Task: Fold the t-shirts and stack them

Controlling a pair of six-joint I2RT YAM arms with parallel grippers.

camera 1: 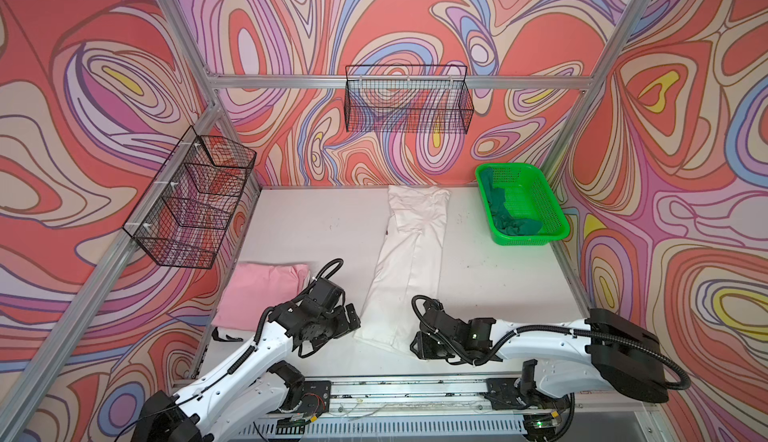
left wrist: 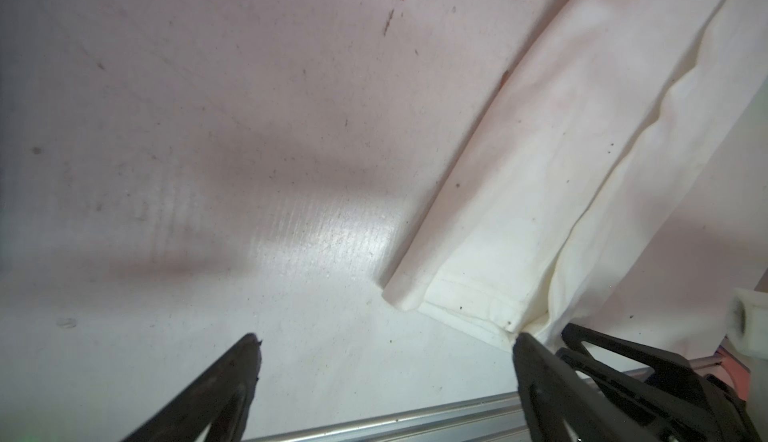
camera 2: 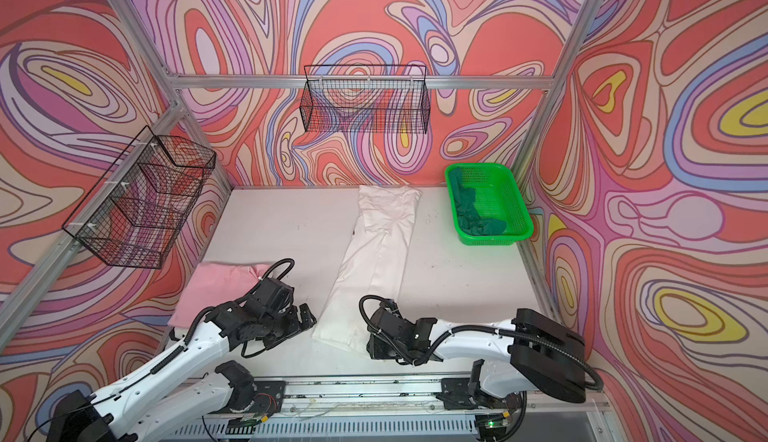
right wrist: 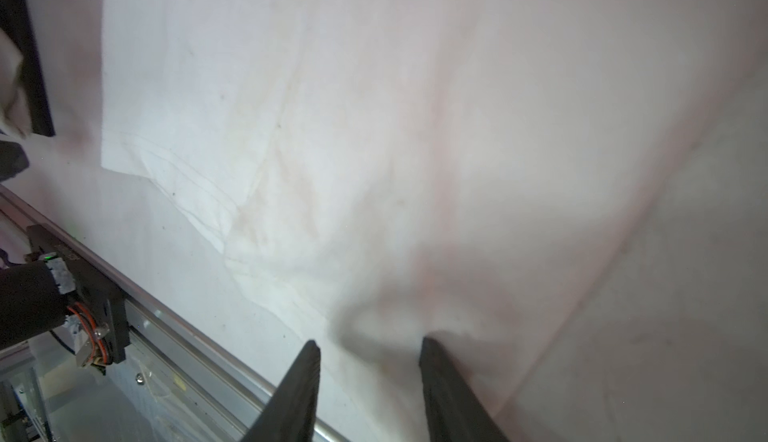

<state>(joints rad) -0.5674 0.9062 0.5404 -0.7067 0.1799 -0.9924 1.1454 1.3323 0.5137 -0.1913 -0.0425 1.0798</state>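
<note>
White shirt [camera 1: 409,269] forms a long creased strip; left tool [left wrist: 386,338] gapes, right tool [right wrist: 370,342] half-open, both empty.

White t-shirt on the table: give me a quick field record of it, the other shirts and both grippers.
white cloth t-shirt: folded lengthwise into a long strip, flat on the table, mid-table
light pink cloth t-shirt: folded, near left
dark green cloth t-shirt: crumpled inside bright green perforated plastic basket, far right
left gripper: open wide, over bare table beside the strip's near corner
right gripper: jaws apart, tips at the strip's near hem; no firm grip visible
stack: already begun, near left
</note>
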